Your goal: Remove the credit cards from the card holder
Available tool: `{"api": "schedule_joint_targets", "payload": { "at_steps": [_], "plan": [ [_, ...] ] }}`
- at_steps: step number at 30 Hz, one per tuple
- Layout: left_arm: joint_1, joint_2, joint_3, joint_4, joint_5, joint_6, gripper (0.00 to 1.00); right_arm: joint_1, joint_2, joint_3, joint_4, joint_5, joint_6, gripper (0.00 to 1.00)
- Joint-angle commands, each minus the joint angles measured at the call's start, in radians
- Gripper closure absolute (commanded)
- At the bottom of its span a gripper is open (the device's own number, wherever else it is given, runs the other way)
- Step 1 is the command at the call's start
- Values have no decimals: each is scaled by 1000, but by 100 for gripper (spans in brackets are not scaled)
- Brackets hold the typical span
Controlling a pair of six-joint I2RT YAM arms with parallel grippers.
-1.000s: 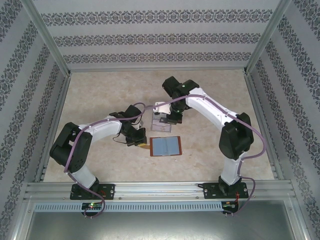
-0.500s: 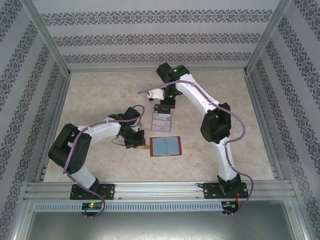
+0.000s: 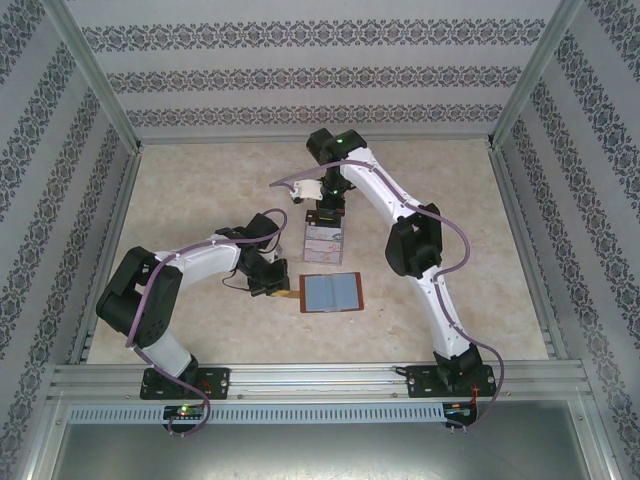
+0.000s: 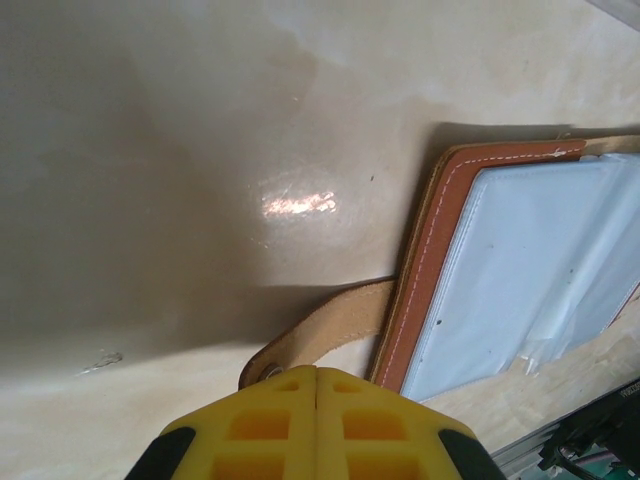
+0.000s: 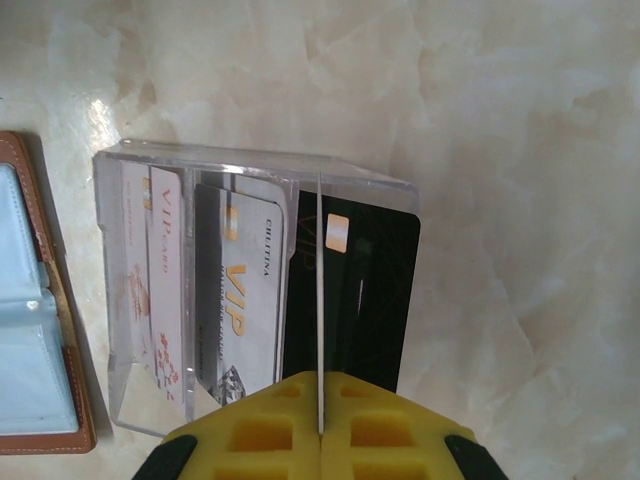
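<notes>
The card holder (image 3: 330, 292) lies open on the table, brown rim around grey-blue pockets (image 4: 520, 270). My left gripper (image 3: 272, 283) is shut, its yellow tips (image 4: 316, 368) right at the snap end of the strap tab (image 4: 330, 325); whether the tab is pinched I cannot tell. My right gripper (image 3: 328, 214) hovers over the far end of the clear tray (image 3: 323, 243), shut on a thin credit card (image 5: 318, 280) seen edge-on. Several credit cards lie in the tray: pale ones (image 5: 150, 270), grey ones (image 5: 245, 300) and a black one (image 5: 365, 300).
The tray's clear wall (image 5: 250, 165) stands just beyond the card holder's edge (image 5: 25, 330). Patterned walls and metal posts enclose the table (image 3: 200, 180) on three sides. A metal rail (image 3: 320, 375) runs along the near edge.
The right arm has swung away from the card holder towards the far side of the tray, carrying the card. The left arm has stayed put.
</notes>
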Motion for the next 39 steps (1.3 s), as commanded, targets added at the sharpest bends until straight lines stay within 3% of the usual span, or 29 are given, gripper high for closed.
{"api": "schedule_joint_targets", "payload": {
  "at_steps": [1,9,14,26,33,39],
  "plan": [
    [17,-8,-11,-15,-15,-5,96,-11,28,27,-44,-2,-7,97],
    [17,-3,-6,-17,-13,-2,96,-15,38,10,-57,-2,9,96],
    [18,-4,-2,-19,-12,0,96,-16,26,10,-47,16,18,83],
    [17,-1,13,-24,-14,13,96,-34,-64,-4,31,123,70,76],
    [20,-10,28,-33,-52,38,94,-46,-174,-138,136,135,134,72],
    [34,-19,29,-26,-86,61,91,-55,-346,-409,326,141,216,58]
  ]
}}
